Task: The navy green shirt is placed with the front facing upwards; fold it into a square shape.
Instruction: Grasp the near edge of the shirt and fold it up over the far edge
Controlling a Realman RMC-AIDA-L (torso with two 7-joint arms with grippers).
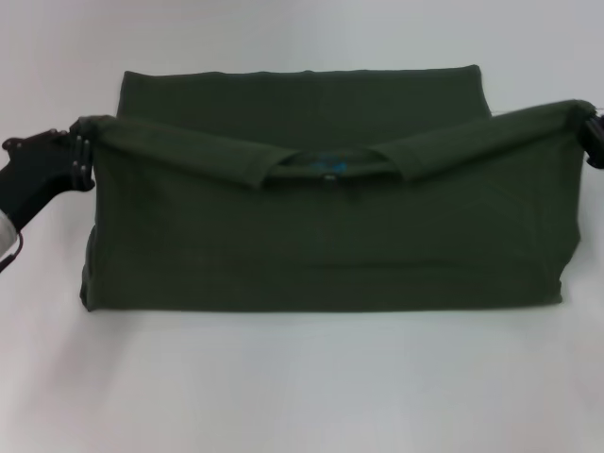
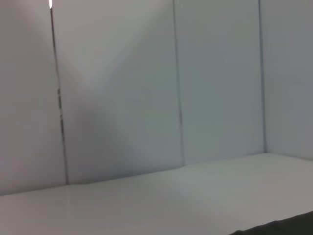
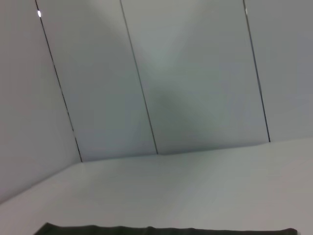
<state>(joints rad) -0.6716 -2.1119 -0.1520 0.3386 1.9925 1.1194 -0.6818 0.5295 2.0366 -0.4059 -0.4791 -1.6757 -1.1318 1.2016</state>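
Note:
The navy green shirt (image 1: 321, 245) lies across the white table (image 1: 302, 387), its upper part lifted and drawn away from me so that the collar with its small blue label (image 1: 330, 165) hangs in the middle. My left gripper (image 1: 83, 149) is shut on the shirt's left shoulder corner at the far left. At the far right edge, my right gripper (image 1: 587, 121) is shut on the other shoulder corner. The plain green back shows as a flat strip behind the raised fold. Each wrist view catches only a dark sliver of the shirt (image 2: 279, 227) (image 3: 166, 230).
White panelled walls (image 2: 171, 88) (image 3: 161, 78) stand behind the table. Bare table surface runs in front of the shirt and along both sides.

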